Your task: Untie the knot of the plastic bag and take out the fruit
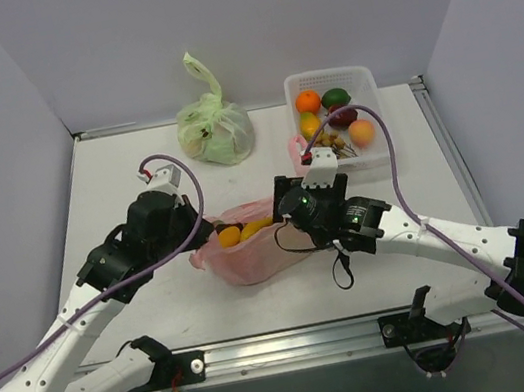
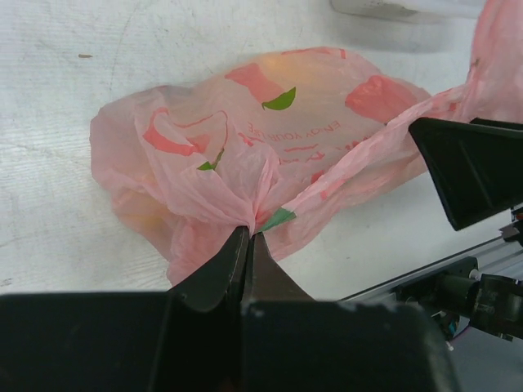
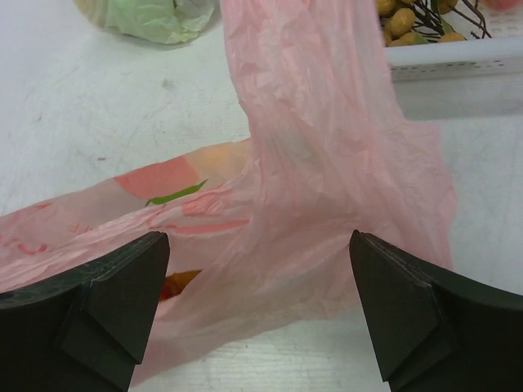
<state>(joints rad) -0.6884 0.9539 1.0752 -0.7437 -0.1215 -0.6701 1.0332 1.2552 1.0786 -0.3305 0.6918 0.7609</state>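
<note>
The pink plastic bag (image 1: 252,254) lies at the table's middle, its mouth agape, with yellow and orange fruit (image 1: 241,232) showing inside. My left gripper (image 2: 249,232) is shut on a gathered bunch of the bag's plastic (image 2: 245,175) at its left side (image 1: 204,233). A handle strip (image 2: 368,151) stretches from there to the right. My right gripper (image 3: 257,238) is open, its jaws standing either side of a broad pink flap (image 3: 310,163) that rises toward the basket. An orange piece (image 3: 176,282) shows through the plastic. I cannot make out a tied knot.
A pale green tied bag (image 1: 215,128) stands at the back centre. A white basket (image 1: 372,154) at the back right holds several fruits (image 1: 307,101). Its wall (image 3: 458,65) is close behind the pink flap. The table's metal front rail (image 1: 298,344) runs before the arm bases.
</note>
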